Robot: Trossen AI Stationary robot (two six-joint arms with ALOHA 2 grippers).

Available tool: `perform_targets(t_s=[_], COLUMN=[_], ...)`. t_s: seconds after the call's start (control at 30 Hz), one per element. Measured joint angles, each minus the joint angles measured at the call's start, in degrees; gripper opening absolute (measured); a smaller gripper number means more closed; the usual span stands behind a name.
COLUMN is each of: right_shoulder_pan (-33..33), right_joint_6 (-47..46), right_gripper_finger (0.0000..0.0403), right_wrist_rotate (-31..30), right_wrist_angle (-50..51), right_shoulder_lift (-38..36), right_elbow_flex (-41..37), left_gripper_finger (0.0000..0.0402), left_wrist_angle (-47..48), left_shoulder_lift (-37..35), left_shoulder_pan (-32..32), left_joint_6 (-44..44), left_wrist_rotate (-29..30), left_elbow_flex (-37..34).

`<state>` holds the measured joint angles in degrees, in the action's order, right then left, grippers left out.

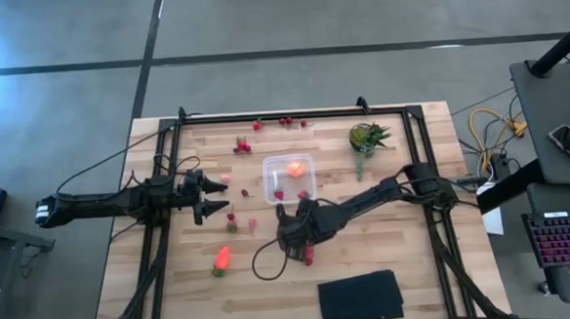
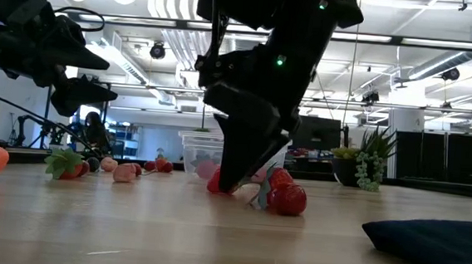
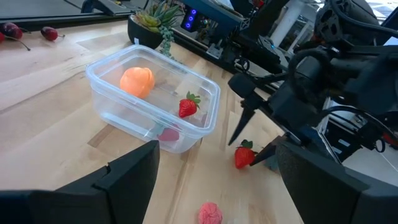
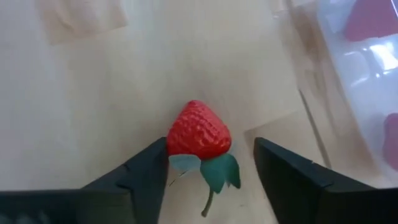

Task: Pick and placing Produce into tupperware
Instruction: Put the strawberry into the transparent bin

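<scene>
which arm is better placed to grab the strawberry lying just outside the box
Right. Its claw is down at the table, open, with the strawberry between its fingers. The left claw hovers farther off, left of the tupperware.

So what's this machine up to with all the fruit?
It is moving toy produce into the clear tupperware, which already holds an orange fruit and a strawberry. The right tool is open, down around another strawberry on the table. The left tool waits open nearby.

A pale wooden worktop (image 1: 174, 282) stands on a grey concrete floor (image 1: 57, 93) crossed by dark lines; a keyboard (image 1: 565, 238) sits on a side desk; ceiling lights (image 2: 154, 50) glow above the workshop.
</scene>
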<state>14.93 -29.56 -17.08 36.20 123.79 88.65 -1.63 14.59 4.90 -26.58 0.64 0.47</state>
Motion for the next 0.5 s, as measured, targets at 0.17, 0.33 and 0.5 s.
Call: perform_targets(t_s=[0.17, 0.33, 0.5], right_shoulder_pan=[-0.39, -0.34, -0.49], right_joint_6=[1.65, 3.98, 4.07], right_gripper_finger=[0.0264, 0.0265, 0.0241], right_wrist_rotate=[0.32, 0.34, 0.52], right_wrist_angle=[-1.02, -1.98, -1.98], right_shoulder_lift=[0.00, 0.00, 0.01], right_elbow_flex=[-0.06, -0.06, -0.36], left_gripper_finger=[0.0306, 0.0306, 0.0306], left_wrist_angle=[0.00, 0.00, 0.00], left_shoulder_lift=[0.00, 0.00, 0.00], left_shoulder_pan=[0.01, -0.01, -0.01], left_joint_6=[0.00, 0.00, 0.00], left_wrist_rotate=[0.00, 0.00, -0.02], left_elbow_flex=[-0.01, 0.00, 0.00])
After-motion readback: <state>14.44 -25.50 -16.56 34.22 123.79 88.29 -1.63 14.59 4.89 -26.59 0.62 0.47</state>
